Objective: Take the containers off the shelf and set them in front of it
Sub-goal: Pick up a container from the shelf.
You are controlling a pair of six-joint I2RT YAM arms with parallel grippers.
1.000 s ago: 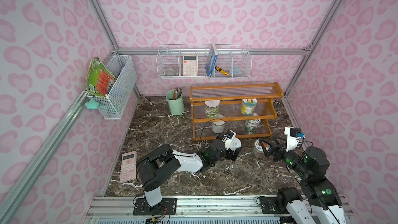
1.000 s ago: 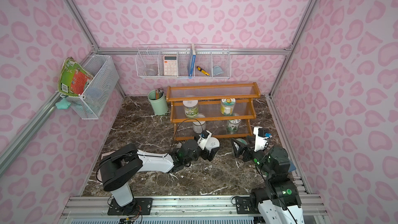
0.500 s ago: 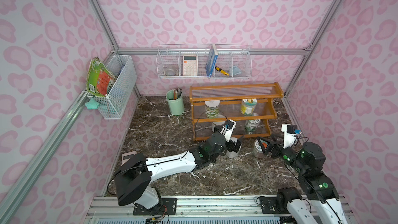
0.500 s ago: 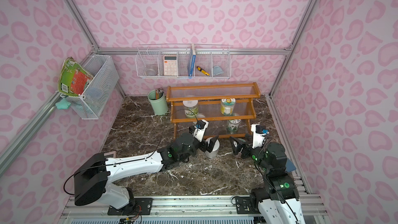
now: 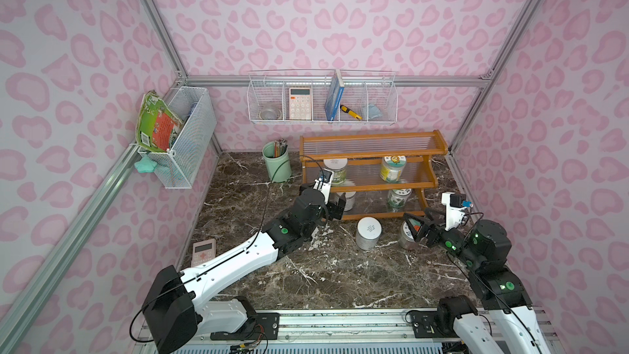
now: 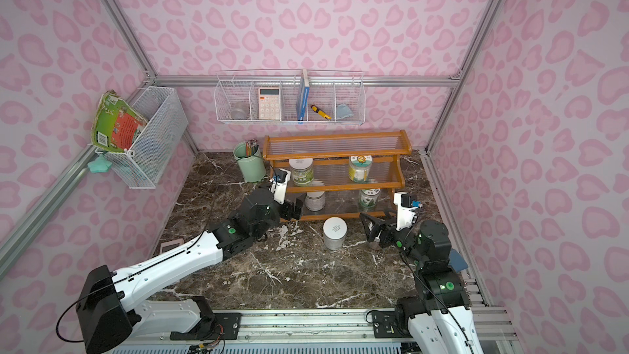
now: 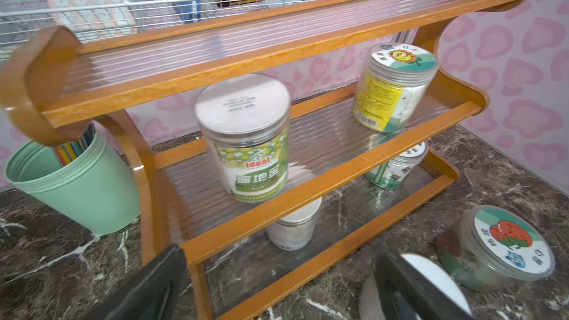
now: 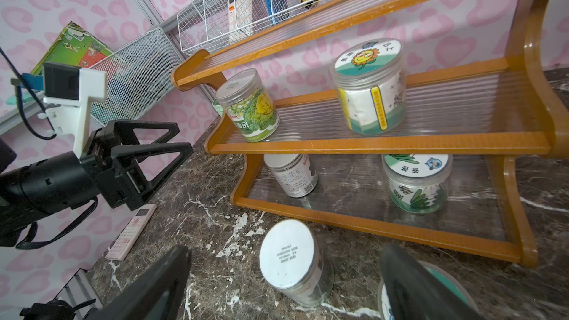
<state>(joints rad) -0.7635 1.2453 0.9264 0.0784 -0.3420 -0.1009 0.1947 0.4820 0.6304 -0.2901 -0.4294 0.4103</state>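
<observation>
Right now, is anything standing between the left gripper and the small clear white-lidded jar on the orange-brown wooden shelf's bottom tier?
Nothing loose. The open left gripper faces the white-lidded jar; only the low front rail of the orange-brown wooden shelf crosses before it, under the overhanging middle tier.

Strawberry-lid jar (image 8: 449,281) cut by frame edge, half hidden behind right end effector (image 8: 284,252); lower-tier white-lid jar (image 7: 292,229) partly masked by shelf (image 7: 308,189) rail; shelf end by green cup (image 7: 70,186) blurred.
</observation>
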